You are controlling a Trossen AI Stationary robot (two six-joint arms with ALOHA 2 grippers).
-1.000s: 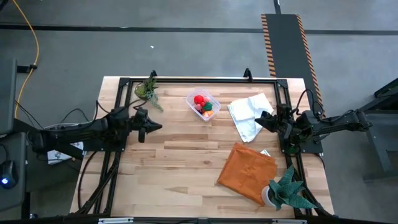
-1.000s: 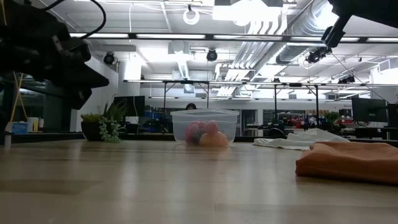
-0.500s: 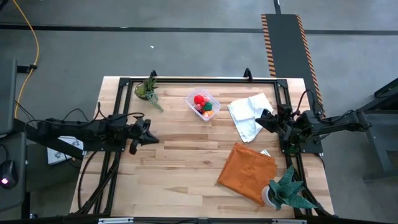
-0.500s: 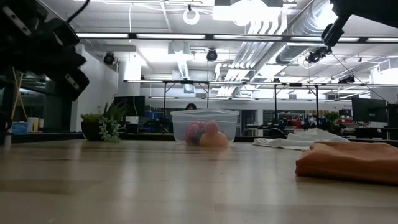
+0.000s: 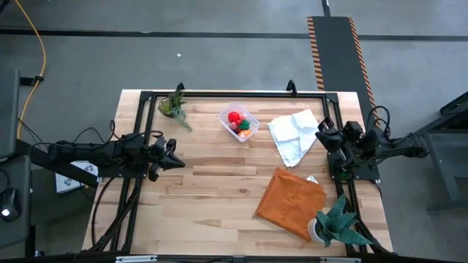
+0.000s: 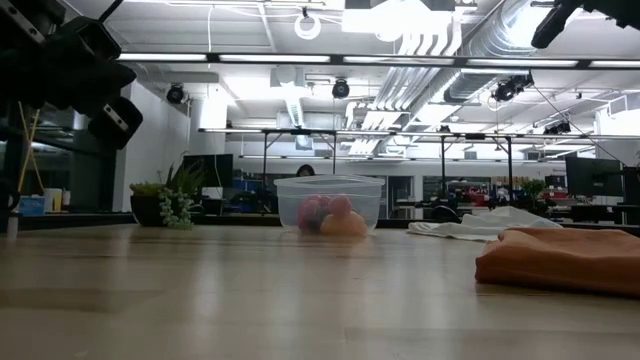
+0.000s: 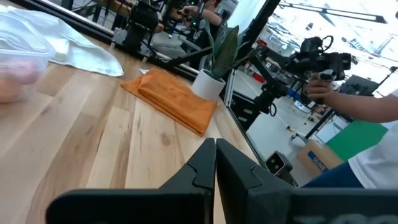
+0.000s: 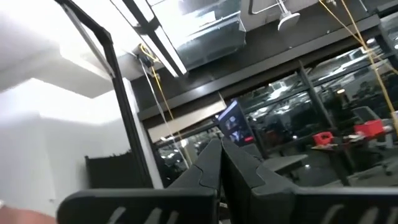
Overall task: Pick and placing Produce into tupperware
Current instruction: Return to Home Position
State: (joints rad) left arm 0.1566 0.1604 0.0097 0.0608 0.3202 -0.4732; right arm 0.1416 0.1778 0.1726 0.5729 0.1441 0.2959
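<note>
left gripper [image 5: 176, 160]: its fingers [image 7: 202, 163] are pressed together with nothing between them. we find it hanging over the left side of the pale wooden plank table [image 5: 212, 183]. it is drawn back toward its own base compared with a second ago, when it reached further toward the table's middle. in the low view it has also retreated toward the upper corner.

right gripper [image 5: 327, 136]: its fingers [image 8: 208, 165] are likewise pressed together and empty. it has pulled away from above the crumpled white cloth [image 5: 292, 135] and now sits just beside that cloth's edge, nearer the table's right side. its wrist camera looks out into the room, not down at the table.

the small clear rectangular plastic container with rounded corners [image 5: 223, 117] stands at the far middle of the table, well apart from both grippers, and has not shifted. the small red, orange and pink toy fruits [image 5: 235, 119] lie inside it. the low view confirms them on its floor behind the clear wall [image 6: 290, 205]. we note no loose produce on the planks in the high view.

the folded orange cloth [image 5: 289, 197] and the two green potted plants [image 5: 174, 106] lie as before.

our judgement: only the arms have moved, both outward and both empty. we read this as the filling being complete, with parking the arms the one step left. the withdrawal paths run clear of the container, so the risk of upsetting it looks low.
</note>
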